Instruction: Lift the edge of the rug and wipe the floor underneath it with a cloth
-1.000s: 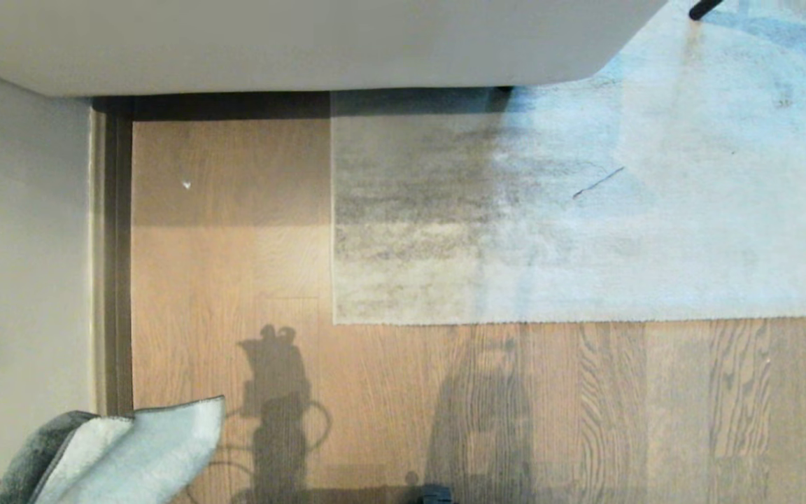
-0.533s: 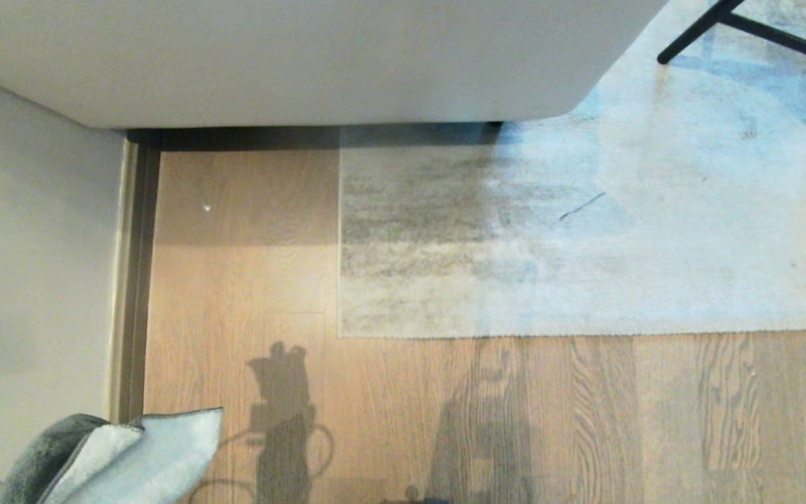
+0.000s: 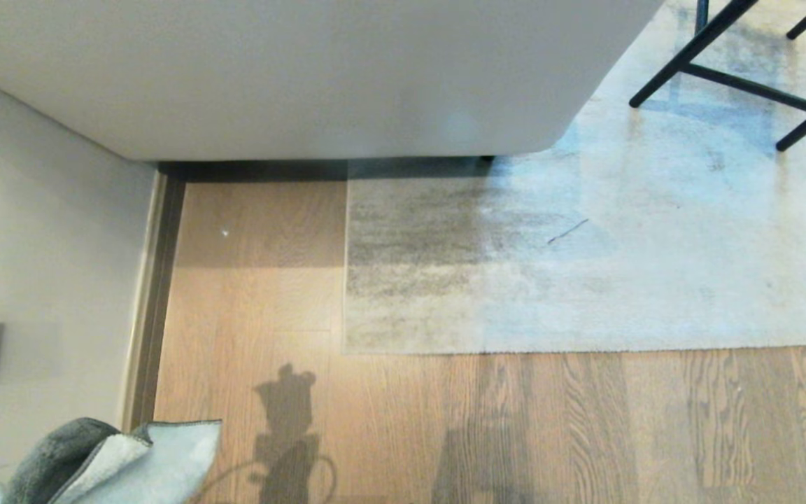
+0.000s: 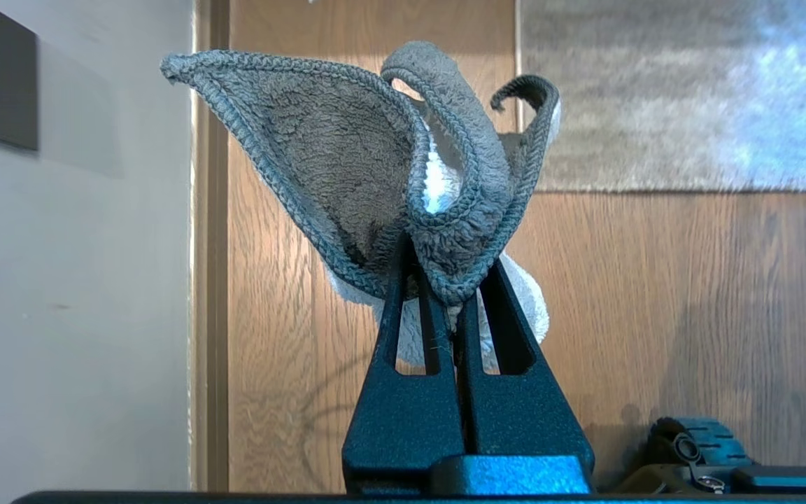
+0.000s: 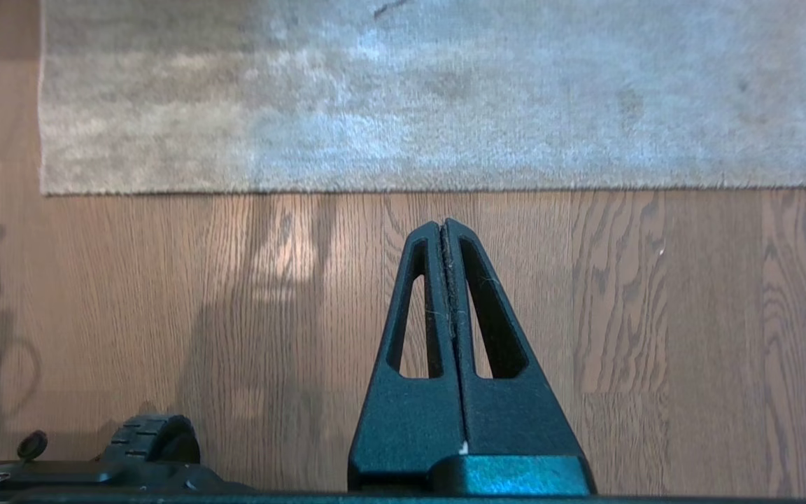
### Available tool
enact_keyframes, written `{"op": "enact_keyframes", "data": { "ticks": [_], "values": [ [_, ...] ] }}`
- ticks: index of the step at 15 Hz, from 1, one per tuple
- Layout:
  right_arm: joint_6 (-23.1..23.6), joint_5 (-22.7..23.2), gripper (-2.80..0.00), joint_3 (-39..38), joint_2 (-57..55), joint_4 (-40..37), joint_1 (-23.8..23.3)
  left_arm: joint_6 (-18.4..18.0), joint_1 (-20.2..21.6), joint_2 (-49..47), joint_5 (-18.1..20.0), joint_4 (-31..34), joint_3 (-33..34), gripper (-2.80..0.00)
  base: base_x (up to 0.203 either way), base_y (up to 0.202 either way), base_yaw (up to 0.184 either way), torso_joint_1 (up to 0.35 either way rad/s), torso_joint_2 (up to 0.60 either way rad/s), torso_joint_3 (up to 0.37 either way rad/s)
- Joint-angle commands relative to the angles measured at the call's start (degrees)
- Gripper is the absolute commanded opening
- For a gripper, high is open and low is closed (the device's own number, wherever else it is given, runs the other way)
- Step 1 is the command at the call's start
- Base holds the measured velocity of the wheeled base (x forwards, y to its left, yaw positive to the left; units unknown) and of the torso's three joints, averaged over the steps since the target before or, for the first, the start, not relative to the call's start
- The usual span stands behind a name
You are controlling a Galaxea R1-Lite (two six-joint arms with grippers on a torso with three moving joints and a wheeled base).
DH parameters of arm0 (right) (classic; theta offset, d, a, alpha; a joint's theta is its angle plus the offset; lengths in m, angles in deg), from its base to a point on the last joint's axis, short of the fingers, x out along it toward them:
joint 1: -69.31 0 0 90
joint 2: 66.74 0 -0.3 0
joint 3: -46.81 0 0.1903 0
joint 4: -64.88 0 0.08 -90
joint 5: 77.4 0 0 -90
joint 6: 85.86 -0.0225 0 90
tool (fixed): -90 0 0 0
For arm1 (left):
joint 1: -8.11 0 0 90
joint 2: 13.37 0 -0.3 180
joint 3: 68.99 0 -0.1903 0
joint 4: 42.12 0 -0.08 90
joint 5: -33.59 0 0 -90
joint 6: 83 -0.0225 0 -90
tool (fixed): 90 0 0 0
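Rug [image 3: 585, 280]: mottled grey-beige w/ dark smudges, pale bluish patches. Floor [image 3: 410, 420]: light brown wood grain; cloth [image 4: 375, 161]: dark grey one side, pale blue-grey the other. Grippers [image 5: 445, 227] black.

Left tool [image 4: 455, 294], right tool [image 5: 445, 231]: dark teal, textured, tapered fingers with slotted cut-outs. Beside each, black ribbed part, possibly a base wheel [image 5: 154, 437].

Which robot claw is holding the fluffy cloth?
The left gripper. Its fingers are shut on the cloth, bunched up above the floor. The right gripper is shut too, but holds nothing.
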State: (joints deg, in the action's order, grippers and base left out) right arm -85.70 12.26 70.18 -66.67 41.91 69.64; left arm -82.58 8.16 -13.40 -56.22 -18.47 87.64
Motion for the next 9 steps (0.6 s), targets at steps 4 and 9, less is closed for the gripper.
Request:
{"op": "enact_keyframes", "data": {
  "ticks": [4, 9],
  "values": [
    [0.02, -0.01, -2.8, 0.0, -0.07, 0.04, 0.02, -0.04, 0.04, 0.02, -0.07, -0.03, 0.0, -2.8, 0.0, 0.0, 0.0, 0.003, 0.0, 0.204],
    [0.02, -0.01, -2.8, 0.0, -0.07, 0.04, 0.02, 0.11, 0.04, 0.02, 0.01, -0.11, 0.0, -2.8, 0.0, 0.0, 0.0, 0.001, 0.0, 0.202]
  ]
}}
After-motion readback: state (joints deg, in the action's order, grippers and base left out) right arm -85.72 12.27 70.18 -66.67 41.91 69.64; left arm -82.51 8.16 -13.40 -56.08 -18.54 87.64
